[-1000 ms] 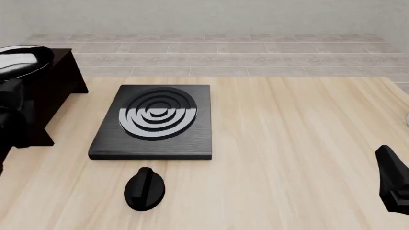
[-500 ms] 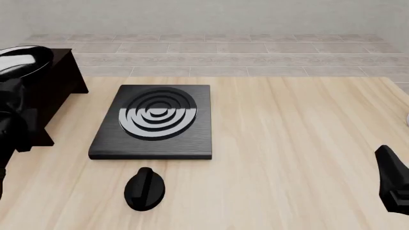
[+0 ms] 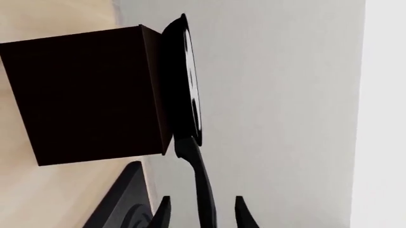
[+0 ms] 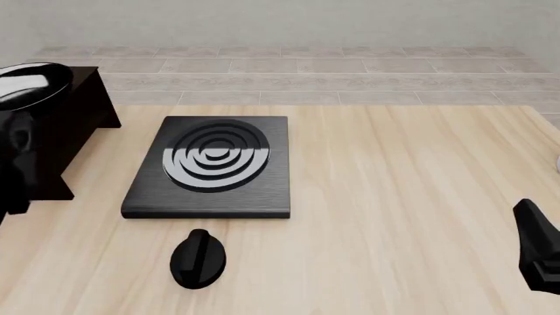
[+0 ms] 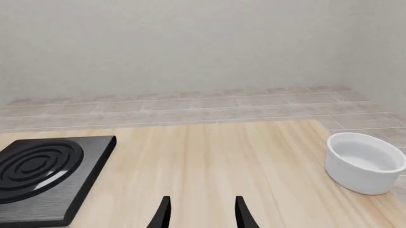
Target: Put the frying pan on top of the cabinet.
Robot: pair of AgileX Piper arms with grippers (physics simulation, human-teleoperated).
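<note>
The frying pan [image 4: 31, 84], upper left of the front view, now sits on the cabinet [image 4: 75, 125], at about the same height as a second ago. The left hand [image 3: 201, 213] is released, fingers either side of the handle without touching. The right hand [image 5: 199, 213], also released, idles. Placement looks done.

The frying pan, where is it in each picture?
Front view: the frying pan sits at the far left edge, on top of the cabinet.
Left wrist view: the pan lies flat against the cabinet's top, its handle running between the left gripper fingers.
Right wrist view: not in it.
Shared landmark: the cabinet.
</note>
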